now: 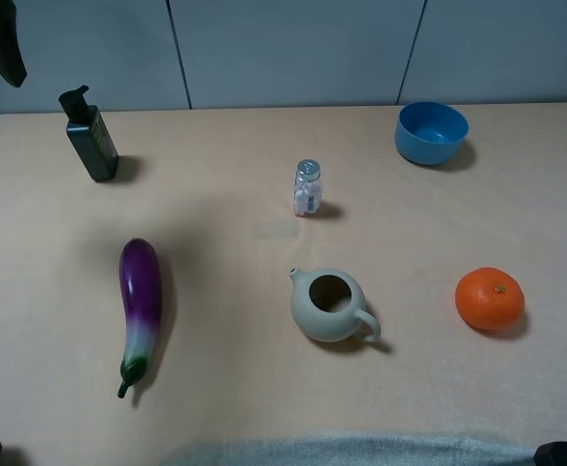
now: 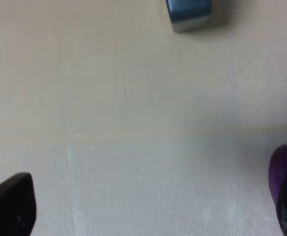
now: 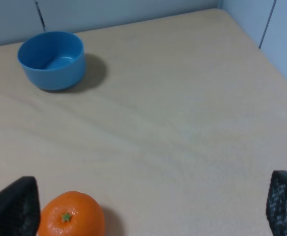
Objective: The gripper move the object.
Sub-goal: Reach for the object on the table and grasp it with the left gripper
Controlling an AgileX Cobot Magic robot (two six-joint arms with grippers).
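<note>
Your left gripper (image 2: pixel 151 201) has its jaws wide apart with nothing between them, only bare tabletop (image 1: pixel 245 243). The purple tip of the eggplant (image 2: pixel 282 164) shows just beside one finger.

The pump bottle (image 1: pixel 91 136) stands upright at the far-left corner of the tabletop, with nothing touching it. A dark arm part (image 1: pixel 2 44) hangs over that corner, apart from the bottle.

Your right gripper (image 3: pixel 148 206) also has its jaws spread and is empty. The orange (image 3: pixel 71 215) sits on the tabletop, well away from the fingers.

Rest of the layout:
- The shaker (image 1: pixel 307 188) is upright mid-table.
- The blue bowl (image 1: pixel 431 132) is at the far edge, right of centre.
- The orange is near the right edge.
- The teapot (image 1: pixel 328 305) is lidless, at centre toward the near edge.
- The eggplant lies flat toward the left edge, with its stem pointing at the near edge, well apart from the bottle.
</note>
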